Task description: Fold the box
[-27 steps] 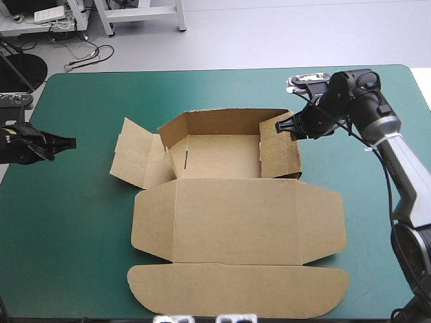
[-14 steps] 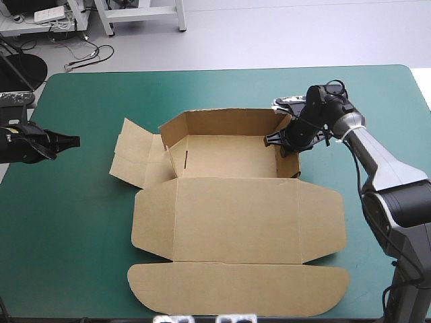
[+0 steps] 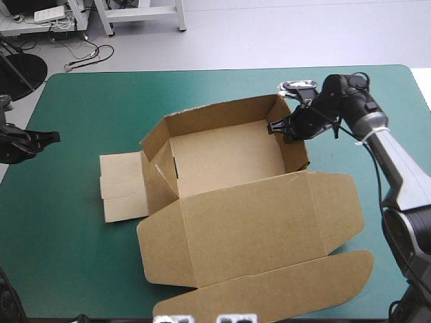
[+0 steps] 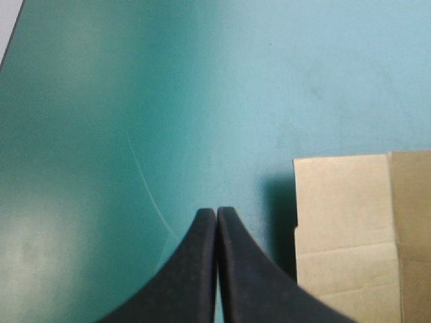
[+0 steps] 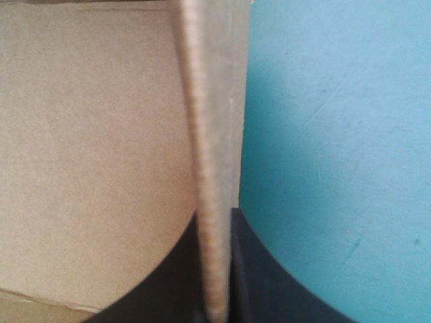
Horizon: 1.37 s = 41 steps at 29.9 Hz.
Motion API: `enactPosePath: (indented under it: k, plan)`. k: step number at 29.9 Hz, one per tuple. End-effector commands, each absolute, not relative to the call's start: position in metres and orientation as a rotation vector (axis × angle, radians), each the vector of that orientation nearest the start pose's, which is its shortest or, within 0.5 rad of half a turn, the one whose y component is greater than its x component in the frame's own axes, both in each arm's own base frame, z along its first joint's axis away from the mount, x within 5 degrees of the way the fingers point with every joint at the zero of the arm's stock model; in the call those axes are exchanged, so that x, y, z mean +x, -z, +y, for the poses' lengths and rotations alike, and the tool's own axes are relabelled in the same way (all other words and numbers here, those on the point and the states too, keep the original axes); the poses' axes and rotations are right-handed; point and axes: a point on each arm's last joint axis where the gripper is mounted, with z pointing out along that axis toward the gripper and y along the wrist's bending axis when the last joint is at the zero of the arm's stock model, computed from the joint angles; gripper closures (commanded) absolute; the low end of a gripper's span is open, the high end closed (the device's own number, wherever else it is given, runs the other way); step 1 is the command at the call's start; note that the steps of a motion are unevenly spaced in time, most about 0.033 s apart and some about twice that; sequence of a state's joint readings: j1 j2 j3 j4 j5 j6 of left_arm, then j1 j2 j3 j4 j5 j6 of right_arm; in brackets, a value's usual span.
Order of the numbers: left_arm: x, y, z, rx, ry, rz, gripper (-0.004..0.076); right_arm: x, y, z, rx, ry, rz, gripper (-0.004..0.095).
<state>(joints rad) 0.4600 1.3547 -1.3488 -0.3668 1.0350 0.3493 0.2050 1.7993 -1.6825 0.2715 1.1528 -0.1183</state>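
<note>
Box (image 3: 222, 158) has just swung askew at the worktop (image 3: 74, 262) centre, my right fingers (image 5: 269, 289) clamped on its 2 o'clock wall, now tucked upright; left fingers (image 4: 188, 276) together, idle at 9 o'clock, so left wall next.

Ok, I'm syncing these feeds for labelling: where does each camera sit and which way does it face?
High view: above and behind the robot, facing forward and down on the table, the box, left gripper and right gripper.
Left wrist view: above that wrist, along its shut fingers toward the side flap.
Right wrist view: above that wrist, along fingers shut on the box's right wall.
Shared: high and left wrist views both show the flap.
</note>
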Motion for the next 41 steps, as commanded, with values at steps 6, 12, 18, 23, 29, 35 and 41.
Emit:
enactPosePath:
  k: [6, 12, 18, 23, 29, 35, 41]
  plan:
    - [0.272, -0.399, 0.107, -0.241, 0.553, 2.131, 0.0733, 0.315, -0.433, 0.038, -0.201, -0.584, 2.390, 0.0927]
    - [0.294, -0.394, 0.098, -0.120, 1.010, 1.960, 0.0734, 0.281, -0.470, 0.007, -0.167, -0.686, 2.221, 0.0928]
    - [0.305, -0.396, 0.076, -0.054, 1.161, 1.890, 0.0734, 0.262, -0.487, 0.006, -0.188, -0.705, 2.132, 0.0927]
    - [0.313, -0.404, 0.034, 0.055, 1.306, 1.836, 0.0734, 0.259, -0.491, 0.011, -0.211, -0.748, 2.102, 0.0927]
    - [0.306, -0.418, -0.012, 0.196, 1.409, 1.802, 0.0734, 0.261, -0.490, 0.010, -0.237, -0.732, 2.100, 0.0926]
    - [0.289, -0.434, -0.029, 0.284, 1.414, 1.763, 0.0734, 0.265, -0.489, 0.006, -0.214, -0.664, 2.099, 0.0926]
    - [0.270, -0.449, -0.038, 0.342, 1.385, 1.739, 0.0734, 0.268, -0.492, 0.003, -0.182, -0.633, 2.056, 0.0924]
